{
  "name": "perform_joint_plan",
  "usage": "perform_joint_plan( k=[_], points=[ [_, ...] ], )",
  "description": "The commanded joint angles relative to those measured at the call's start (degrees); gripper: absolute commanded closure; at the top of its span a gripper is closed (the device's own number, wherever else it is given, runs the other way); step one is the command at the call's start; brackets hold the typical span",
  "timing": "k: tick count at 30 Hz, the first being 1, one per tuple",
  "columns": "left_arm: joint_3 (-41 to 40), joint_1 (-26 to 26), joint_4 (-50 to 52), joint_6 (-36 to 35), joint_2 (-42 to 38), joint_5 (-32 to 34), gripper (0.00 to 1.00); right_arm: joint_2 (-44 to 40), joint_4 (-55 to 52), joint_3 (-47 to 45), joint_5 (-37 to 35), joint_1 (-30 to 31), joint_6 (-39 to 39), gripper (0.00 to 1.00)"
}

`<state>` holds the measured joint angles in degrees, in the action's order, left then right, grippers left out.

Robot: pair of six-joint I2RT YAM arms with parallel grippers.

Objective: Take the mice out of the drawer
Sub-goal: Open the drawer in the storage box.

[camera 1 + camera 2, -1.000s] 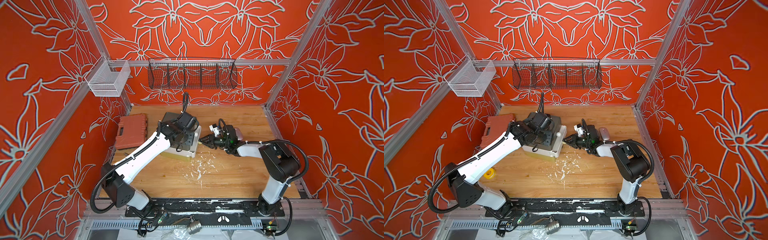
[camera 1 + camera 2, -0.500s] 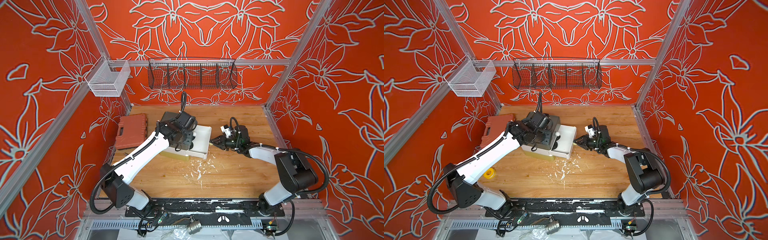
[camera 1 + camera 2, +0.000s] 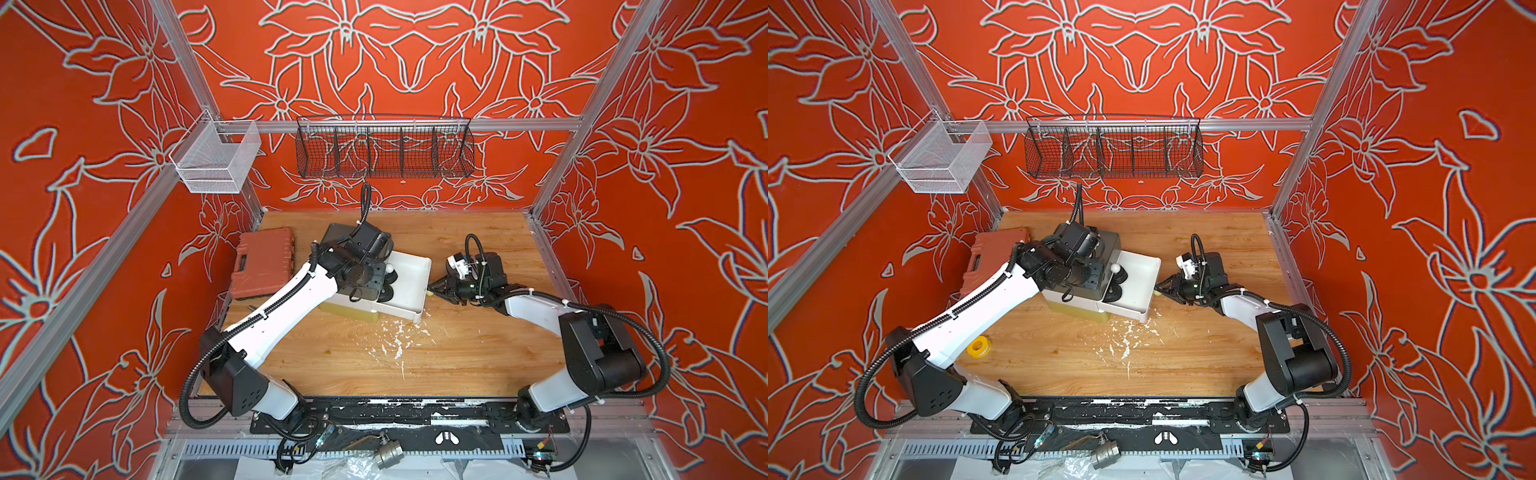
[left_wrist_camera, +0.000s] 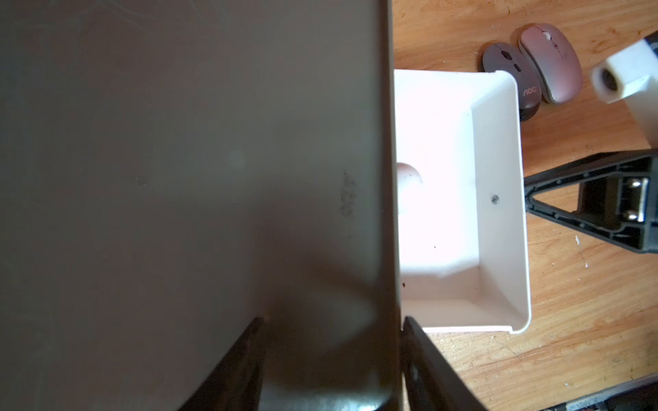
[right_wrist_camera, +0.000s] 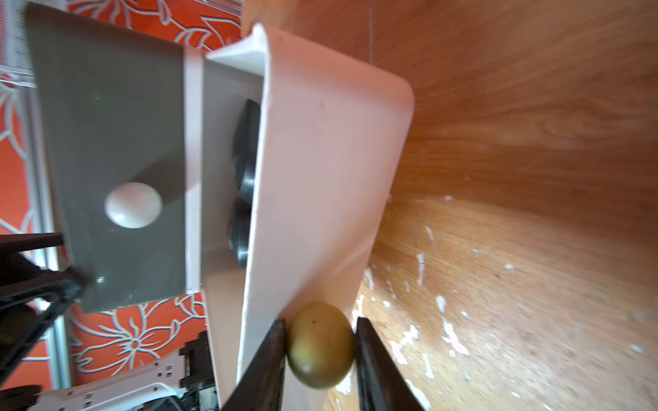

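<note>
A small grey cabinet (image 3: 338, 232) has its lower white drawer (image 3: 415, 270) pulled out to the right. Black mice (image 3: 384, 286) lie at the drawer's back; their edges (image 5: 245, 153) show over its front wall (image 5: 320, 160). My right gripper (image 3: 432, 291) (image 5: 320, 320) is shut on the drawer's yellowish knob (image 5: 320, 350). My left gripper (image 4: 331, 320) stands open over the cabinet top (image 4: 178, 178), one finger on the top, the other just past its front edge. A dark grey mouse (image 4: 512, 74) and a pink mouse (image 4: 550, 60) lie on the table beyond the drawer.
An orange tool case (image 3: 264, 262) lies left of the cabinet. A yellow tape roll (image 3: 978, 345) sits by the left arm. White flakes (image 3: 395, 340) litter the wood in front. A black wire basket (image 3: 384, 151) and a white mesh basket (image 3: 216, 160) hang on the walls.
The right gripper has moved right with the knob, drawing the lower drawer out of the cabinet. The left gripper has stayed on the cabinet top.
</note>
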<state>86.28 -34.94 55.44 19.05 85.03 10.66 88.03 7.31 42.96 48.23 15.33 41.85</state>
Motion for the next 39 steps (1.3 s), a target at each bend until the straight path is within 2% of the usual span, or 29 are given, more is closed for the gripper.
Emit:
perform_joint_plan(
  k=[1,5,10,12,16,20,24,29,39],
  points=[
    [0.43,1.28,3.39,-0.10,-0.13,0.08,0.41,-2.32,-7.58,2.50,-3.89,-0.43,-4.50,0.57],
    [1.57,1.23,3.30,-0.19,-0.37,-0.61,0.40,-6.21,-16.90,5.65,-9.44,-0.44,-8.36,0.45],
    [2.28,1.25,3.12,-0.26,-2.32,-1.38,0.39,-11.38,-27.36,10.81,-15.57,-0.11,-11.95,0.43],
    [1.76,1.28,2.52,-0.12,-3.71,-1.30,0.39,-11.44,-30.65,14.03,-16.17,1.20,-12.77,0.42],
    [0.53,1.36,2.23,1.01,-6.52,0.16,0.38,-7.70,-38.71,22.28,-19.97,7.81,-15.65,0.39],
    [-2.48,2.60,1.17,2.88,-10.26,1.47,0.38,-2.59,-40.92,28.78,-23.40,15.61,-19.63,0.38],
    [-6.06,4.88,-0.31,4.81,-13.72,1.02,0.38,2.42,-40.71,33.48,-26.38,19.51,-24.81,0.37],
    [-9.18,6.78,-1.34,6.92,-17.04,0.95,0.38,8.05,-40.17,37.15,-27.07,21.13,-33.83,0.34],
    [-15.23,11.73,-3.75,10.84,-21.97,-1.46,0.38,14.28,-31.83,38.02,-27.92,21.05,-45.02,0.21]
  ],
)
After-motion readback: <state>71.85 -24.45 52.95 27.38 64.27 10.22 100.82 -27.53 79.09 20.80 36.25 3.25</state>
